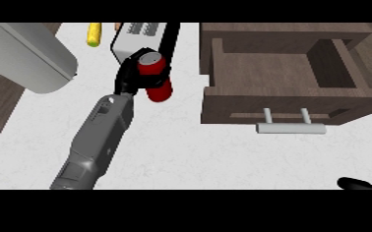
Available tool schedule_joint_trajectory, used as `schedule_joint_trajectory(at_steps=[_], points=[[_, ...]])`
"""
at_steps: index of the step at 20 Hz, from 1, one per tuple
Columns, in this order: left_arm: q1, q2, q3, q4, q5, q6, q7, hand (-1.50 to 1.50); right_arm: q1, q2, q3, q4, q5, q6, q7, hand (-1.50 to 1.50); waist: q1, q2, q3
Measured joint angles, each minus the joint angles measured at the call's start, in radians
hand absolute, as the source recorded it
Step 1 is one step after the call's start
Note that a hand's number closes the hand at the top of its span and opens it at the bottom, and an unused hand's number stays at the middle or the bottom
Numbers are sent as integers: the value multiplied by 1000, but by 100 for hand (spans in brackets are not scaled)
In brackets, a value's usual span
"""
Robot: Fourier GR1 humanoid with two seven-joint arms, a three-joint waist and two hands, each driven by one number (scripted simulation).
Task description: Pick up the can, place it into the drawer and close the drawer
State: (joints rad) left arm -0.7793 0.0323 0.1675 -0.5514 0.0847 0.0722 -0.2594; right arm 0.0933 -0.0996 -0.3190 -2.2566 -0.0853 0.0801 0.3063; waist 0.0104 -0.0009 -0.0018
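Note:
A red can [161, 91] with a grey top stands slightly tilted on the white counter, left of the drawer. My left hand [131, 76] comes in from the lower left on its grey forearm, and its black fingers curl round the can's upper half. The wooden drawer [276, 101] at the right is pulled open, its inside bare, with a pale bar handle [291, 127] on its front. Only a black tip of my right hand [353, 183] shows at the lower right corner.
A white boxy appliance [137, 35] sits just behind the can. A yellow object [94, 34] lies at the top left. A large grey rounded object [33, 59] fills the left edge. White counter lies between the can and the drawer front.

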Motion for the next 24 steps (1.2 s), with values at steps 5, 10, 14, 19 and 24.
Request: schedule_joint_trajectory(at_steps=[5,10,14,19,24], points=[[-17,20,-27,-15,14,45,116,150,-2,0,5,15,3,7,-9,-150,-6,3,-1],[-40,40,-57,-17,0,90,222,150,-21,-6,8,21,8,3,-4,-150,-13,4,-2],[-59,60,-76,-10,-18,120,305,150,-29,-7,21,28,11,7,-1,-150,-26,4,-3],[-316,1,-109,-120,14,161,356,150,-46,-3,39,22,19,1,13,-150,-57,-6,2],[-512,-22,-192,-112,73,255,430,150,-63,-17,6,45,-2,1,-1,-150,-64,1,3]])
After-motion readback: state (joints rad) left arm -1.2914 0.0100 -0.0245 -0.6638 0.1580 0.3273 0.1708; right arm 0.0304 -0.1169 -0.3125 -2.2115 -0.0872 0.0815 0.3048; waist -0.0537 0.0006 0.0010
